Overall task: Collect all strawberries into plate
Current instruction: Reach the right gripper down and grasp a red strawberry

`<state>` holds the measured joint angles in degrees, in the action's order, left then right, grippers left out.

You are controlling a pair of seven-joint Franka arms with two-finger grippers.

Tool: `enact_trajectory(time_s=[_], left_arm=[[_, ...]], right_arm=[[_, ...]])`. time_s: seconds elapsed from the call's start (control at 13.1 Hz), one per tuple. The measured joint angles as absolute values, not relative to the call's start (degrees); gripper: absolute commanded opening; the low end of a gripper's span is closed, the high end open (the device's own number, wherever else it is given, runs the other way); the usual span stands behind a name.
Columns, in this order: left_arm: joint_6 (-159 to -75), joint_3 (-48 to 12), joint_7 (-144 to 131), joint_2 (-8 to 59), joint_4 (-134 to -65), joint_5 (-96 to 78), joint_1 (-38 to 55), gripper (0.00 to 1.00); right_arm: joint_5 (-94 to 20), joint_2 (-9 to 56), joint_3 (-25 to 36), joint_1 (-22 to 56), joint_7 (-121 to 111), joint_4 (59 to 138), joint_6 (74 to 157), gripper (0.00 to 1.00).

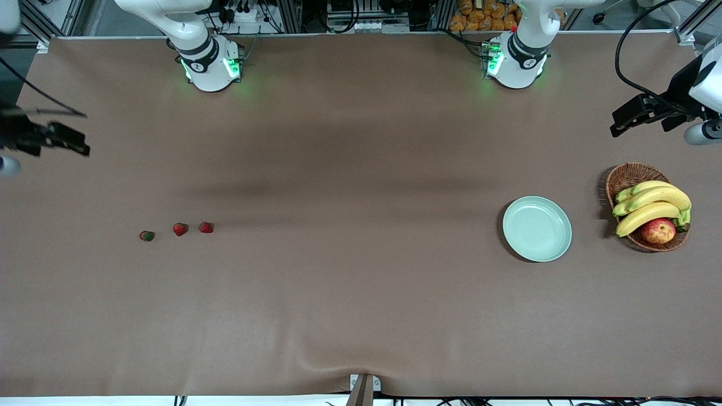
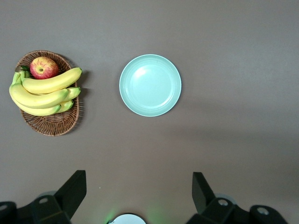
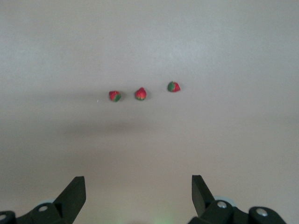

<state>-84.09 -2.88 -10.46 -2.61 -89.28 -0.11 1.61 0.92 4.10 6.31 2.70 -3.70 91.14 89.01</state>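
Plate (image 1: 537,228): we log it empty, near the left arm's end of the surface (image 1: 350,282). Strawberries (image 1: 180,229): three, loose toward the right arm's end; none collected. Left end effector (image 2: 139,196) and right end effector (image 3: 138,196): released, raised, empty.

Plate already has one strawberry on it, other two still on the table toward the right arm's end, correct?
Not quite. The plate holds nothing, as the left wrist view shows. All three strawberries lie on the table toward the right arm's end, as the front view shows.
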Motion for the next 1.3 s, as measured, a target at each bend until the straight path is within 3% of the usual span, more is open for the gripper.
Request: enact_trajectory(time_s=[0.61,1.07,1.3], left_arm=[[-84.6,-2.96,-10.45,-1.7,-89.52,-0.2,2.15,1.0],[-85.35,-2.99,-10.45,-1.66,-89.53,-0.21,2.26,1.0],[-85.92,-3.25,-10.45,-1.66,-89.53,-0.3,3.41,1.0]], right_arm=[[-4.2,23.21,6.58,2.31,-3.65,96.37,107.51,1.0],[-6.34,33.75,6.68,0.8,-3.66,98.36,114.45,1.0],[-7.07,36.45,6.51,0.82,-3.67,98.73,115.79,0.89]])
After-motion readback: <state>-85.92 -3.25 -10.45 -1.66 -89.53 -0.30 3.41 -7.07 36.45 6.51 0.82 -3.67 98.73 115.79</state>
